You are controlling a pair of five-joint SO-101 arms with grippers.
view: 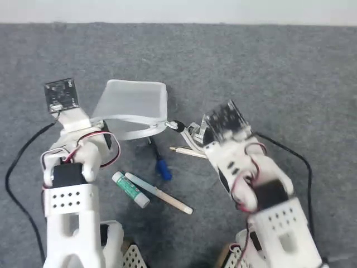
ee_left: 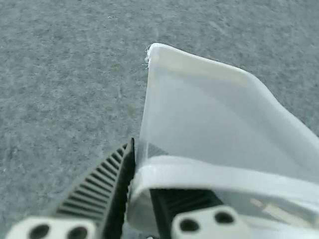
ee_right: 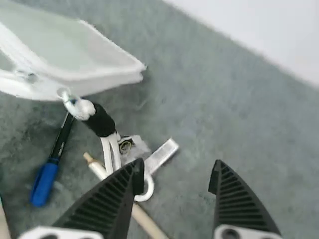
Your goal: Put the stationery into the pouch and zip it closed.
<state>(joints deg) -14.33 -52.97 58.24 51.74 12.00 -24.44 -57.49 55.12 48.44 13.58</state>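
The left gripper [ee_left: 142, 174] is clenched on the pouch [ee_left: 209, 114] at one end of its white zip band. That grip appears meant to lift the mouth and hold it agape while things go in. The right gripper [ee_right: 177, 172] hangs spread and empty just above the zipper pull [ee_right: 99, 122] and its dangling tags, which trail from the pouch's other corner. From there it could go for either the pull or the thin wooden stick [ee_right: 94, 167] lying underneath it. Nothing can be made out inside the pouch. The stationery lies on the grey mat [view: 268, 72] near the open mouth, between the two arms: a blue pen [view: 162, 166] closest, then a glue stick [view: 130, 188] and a long pencil [view: 159, 193] side by side. Packing looks barely begun.
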